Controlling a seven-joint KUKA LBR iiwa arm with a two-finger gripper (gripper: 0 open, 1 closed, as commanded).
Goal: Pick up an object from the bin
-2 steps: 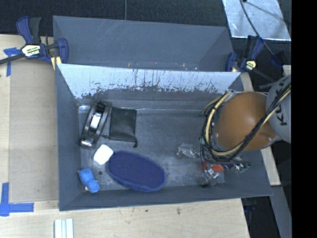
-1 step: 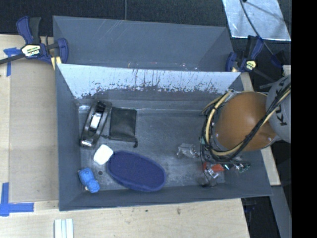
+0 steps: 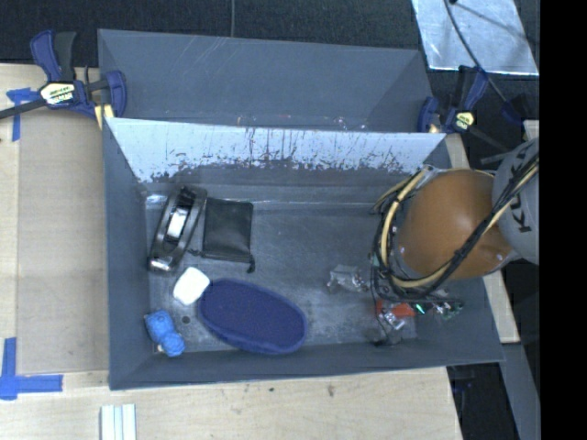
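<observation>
- Your claw sits low at the bin's right end; open or closed, you cannot tell;
- blue oval pad, white block lie close together, left.

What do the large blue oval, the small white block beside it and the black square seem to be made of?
Blue oval: probably soft foam or cloth, matte, with a rounded, faintly fuzzy edge. White block: perhaps foam or plastic, matte, with soft corners; I cannot tell which. Black square: flat, dull, likely rubber or fabric, without shine.
</observation>
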